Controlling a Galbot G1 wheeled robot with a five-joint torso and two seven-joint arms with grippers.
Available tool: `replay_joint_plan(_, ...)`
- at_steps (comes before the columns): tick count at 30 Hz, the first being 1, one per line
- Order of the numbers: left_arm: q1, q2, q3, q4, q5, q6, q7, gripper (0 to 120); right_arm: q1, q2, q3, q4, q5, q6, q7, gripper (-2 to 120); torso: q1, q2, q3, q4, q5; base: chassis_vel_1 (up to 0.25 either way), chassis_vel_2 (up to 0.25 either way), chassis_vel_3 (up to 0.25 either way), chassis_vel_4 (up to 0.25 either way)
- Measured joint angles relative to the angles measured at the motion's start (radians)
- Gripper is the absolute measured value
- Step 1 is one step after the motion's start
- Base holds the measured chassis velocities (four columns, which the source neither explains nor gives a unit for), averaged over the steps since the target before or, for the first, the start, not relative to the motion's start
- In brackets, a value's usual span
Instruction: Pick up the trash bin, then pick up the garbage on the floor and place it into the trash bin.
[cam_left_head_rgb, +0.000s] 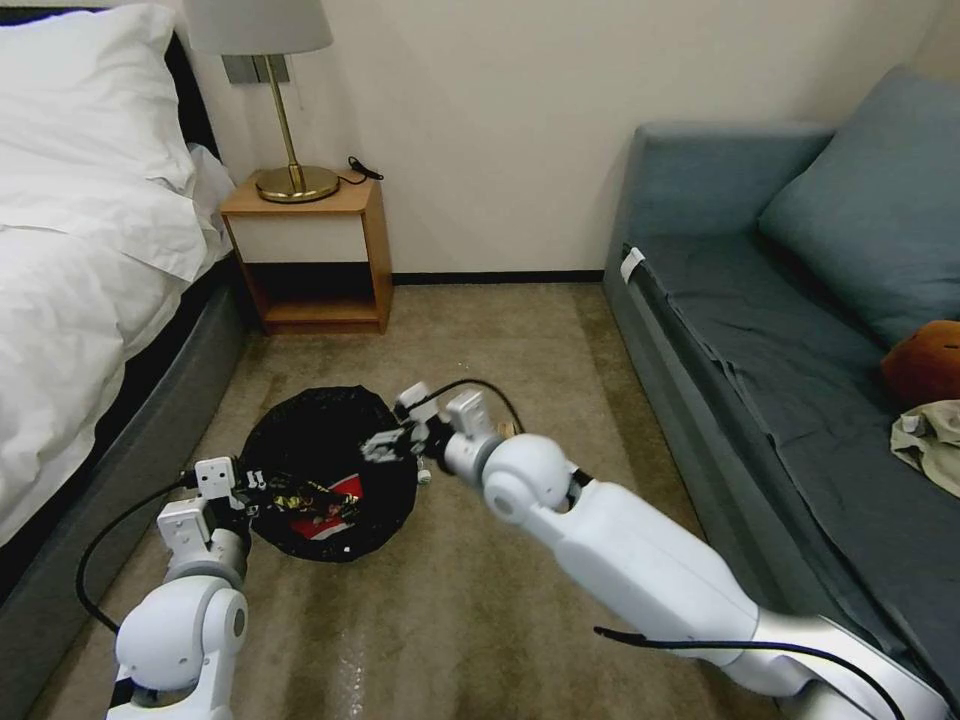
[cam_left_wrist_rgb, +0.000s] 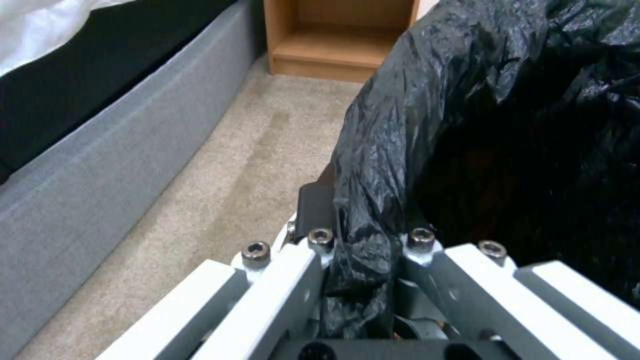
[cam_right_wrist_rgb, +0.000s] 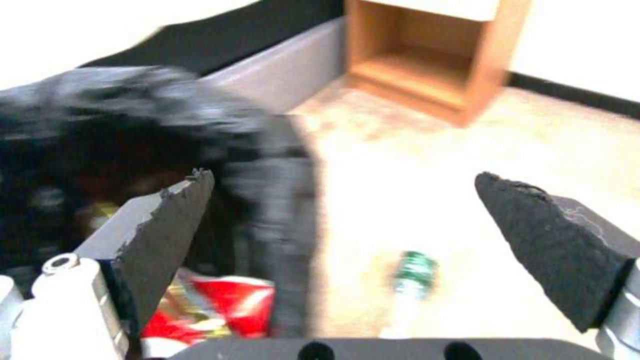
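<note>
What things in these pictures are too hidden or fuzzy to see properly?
- Left wrist view: the left claw grips the trash bin; the black bag's folds bury its fingertips.
- Right wrist view: the bottle on the carpet is blurred, so its label cannot be read.
- Right wrist view: the wrappers in the bin are blurred and partly behind a finger of the open right claw.
- Head view: the bag covers the bin's wall.

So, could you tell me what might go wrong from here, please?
The left pincer is clamped mainly on the crinkly bag at the trash bin rim, so the liner could slip and the bin tilt or drop, spilling the red wrapper inside. The right pincer hangs open at the rim; a careless move could nudge the bin. The bottle lies on the carpet beside the bin and might roll if it is bumped.
</note>
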Motion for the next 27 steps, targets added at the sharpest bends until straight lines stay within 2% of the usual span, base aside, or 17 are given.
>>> replay_joint_plan(5, 0.003, 0.009, -0.01, 0.001, -0.003, -0.004, 0.0, 4, -0.041, -0.052, 0.091, 0.011, -0.035, -0.005, 0.008, 100, 0.0, 0.0, 0.0, -0.0001, 0.0001, 0.0, 0.0, 0.0, 0.0)
replay_joint_plan(6, 0.004, 0.015, -0.018, 0.002, -0.008, -0.006, 0.0, 4, -0.075, -0.087, 0.147, 0.018, -0.054, -0.006, 0.01, 100, 0.0, 0.0, 0.0, -0.0001, 0.0003, 0.0, 0.0, 0.0, 0.0)
replay_joint_plan(12, 0.013, 0.008, -0.021, -0.004, -0.01, -0.007, 0.0, 4, -0.183, -0.155, 0.27, 0.032, -0.106, -0.003, -0.001, 100, 0.0, 0.0, 0.0, -0.0002, 0.0001, 0.0, 0.0, 0.0, 0.0)
replay_joint_plan(19, 0.025, 0.014, -0.021, -0.009, -0.008, -0.013, 0.001, 4, -0.325, -0.148, 0.391, 0.021, -0.167, 0.02, -0.045, 100, 0.0, 0.0, 0.0, -0.0001, 0.0002, 0.0, 0.0, 0.0, 0.0)
replay_joint_plan(27, 0.028, 0.018, -0.033, 0.003, -0.007, -0.033, 0.001, 4, -0.381, -0.139, 0.435, -0.003, -0.201, 0.038, -0.072, 100, 0.0, 0.0, 0.0, 0.0, -0.0003, 0.0, 0.0, 0.0, 0.0)
